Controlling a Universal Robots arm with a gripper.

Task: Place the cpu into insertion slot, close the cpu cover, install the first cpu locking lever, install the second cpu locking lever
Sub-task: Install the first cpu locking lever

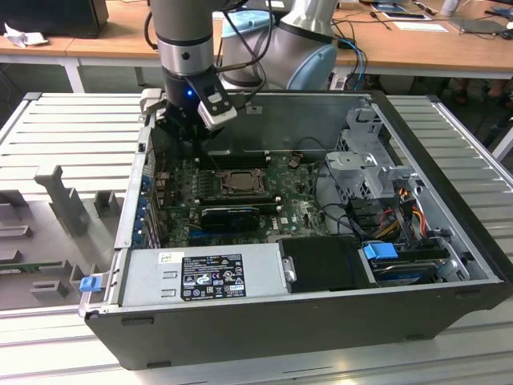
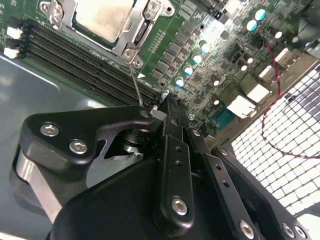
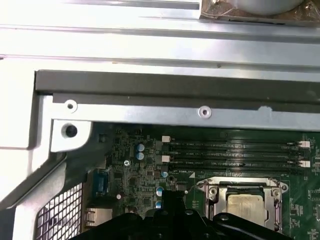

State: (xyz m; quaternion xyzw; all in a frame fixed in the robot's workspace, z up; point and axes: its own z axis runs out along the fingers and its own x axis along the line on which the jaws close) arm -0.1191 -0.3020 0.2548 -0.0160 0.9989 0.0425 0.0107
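Steel-wire locking lever (image 2: 135, 82) touches my closed black gripper (image 2: 162, 109) off the silver cpu cover's (image 2: 131, 36) corner; push steadily, no slipping.

The exterior view looks down from high and well back at the open computer case (image 1: 264, 321), taking in its whole inside; the arm (image 1: 188, 48) stands at eleven o'clock from the motherboard (image 1: 296, 210). The first wrist view rides over the gripper (image 3: 167, 194), close above the board, facing along it toward the case wall (image 3: 175, 85). The second wrist view sits behind the gripper, closer still, looking steeply down past it. Both wrist views share the cpu (image 3: 243, 202) (image 2: 102, 17) and the memory slots (image 3: 235, 152) (image 2: 75, 60) beside it; the exterior view holds these near its middle
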